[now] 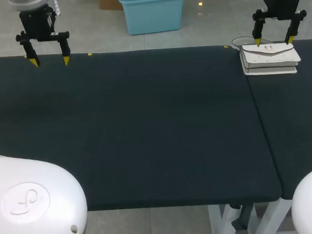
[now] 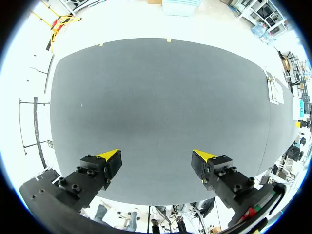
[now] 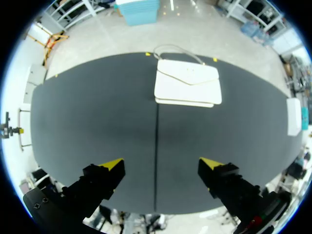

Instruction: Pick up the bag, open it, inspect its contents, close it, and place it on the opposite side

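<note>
Task looks barely begun, nothing done yet as far as I can judge: the white flap-front leather-look handbag [image 1: 270, 58] lies flat on the dark cloth-covered desk [image 1: 146, 123] at its far right corner, flap shut, thin strap loop [image 1: 239, 40] trailing off its far side toward the desk edge. Right pincer [image 1: 273, 40] hangs high up, short of the bag on its near side, w/ fingers spread wide and holding nothing; in the right wrist view the bag [image 3: 187, 83] sits ahead of that pincer [image 3: 161, 164], not between the tips, no contact visible. Left pincer [image 1: 50, 61] is high over the left desk section, also spread and holding nothing, w/ only bare cloth under it [image 2: 156, 155]. All steps remain: pick up, open, inspect, close, then carry over to the left side. Room for moving: the whole middle and left of the desk is bare cloth, so prob. a free path across. Watch-outs: the bag is near the far edge and just right of the seam [image 1: 259, 116] btw. the two desk sections (a dragged bag might catch there, lifting seems safer), and the strap could snag a fingertip.
</note>
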{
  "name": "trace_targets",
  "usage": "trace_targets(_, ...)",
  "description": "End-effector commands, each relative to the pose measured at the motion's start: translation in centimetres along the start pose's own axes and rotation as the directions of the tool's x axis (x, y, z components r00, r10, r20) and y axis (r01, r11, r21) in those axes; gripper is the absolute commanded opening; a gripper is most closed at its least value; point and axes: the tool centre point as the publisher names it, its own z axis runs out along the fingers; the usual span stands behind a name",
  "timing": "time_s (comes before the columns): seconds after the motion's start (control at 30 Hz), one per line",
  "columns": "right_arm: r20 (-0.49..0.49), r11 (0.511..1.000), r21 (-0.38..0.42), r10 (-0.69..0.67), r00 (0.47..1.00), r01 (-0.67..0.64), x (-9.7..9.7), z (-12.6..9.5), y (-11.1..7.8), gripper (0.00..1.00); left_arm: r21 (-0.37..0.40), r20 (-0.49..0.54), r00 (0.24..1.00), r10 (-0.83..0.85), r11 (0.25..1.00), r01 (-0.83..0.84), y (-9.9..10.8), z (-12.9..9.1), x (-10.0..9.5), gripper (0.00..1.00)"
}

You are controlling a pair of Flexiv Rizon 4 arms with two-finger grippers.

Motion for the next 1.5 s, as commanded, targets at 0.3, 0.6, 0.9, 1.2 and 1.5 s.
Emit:
trace_targets(0.3, -0.076, 0.999, 0.031, 0.012, 0.997, -0.010, -1.8, 0.4, 1.0, 1.00, 0.216, -0.058, 0.925, 0.375, 0.909, -0.355, 1.8, -0.2, 1.2, 1.00)
trace_targets(0.6, -0.196, 0.995, 0.064, 0.093, 0.976, -0.082, -5.8, 2.3, 2.2, 1.00, 0.428, 0.002, 0.636, 0.772, 0.574, -0.698, 5.4, 0.7, 2.7, 1.00)
trace_targets(0.9, -0.257, 0.988, 0.073, 0.153, 0.954, -0.138, -8.7, 4.2, 3.2, 1.00, 0.592, 0.024, 0.306, 0.952, 0.233, -0.771, 6.9, 2.4, 4.0, 1.00)
trace_targets(1.2, -0.303, 0.976, 0.009, 0.208, 0.930, -0.216, -11.1, 5.3, 4.7, 1.00, 0.633, 0.018, 0.201, 0.979, 0.144, -0.761, 7.1, 2.9, 4.7, 1.00)
trace_targets(1.5, -0.303, 0.965, -0.003, 0.251, 0.919, -0.264, -12.8, 7.6, 6.2, 1.00, 0.633, 0.018, 0.201, 0.979, 0.144, -0.761, 7.1, 2.9, 4.7, 1.00)
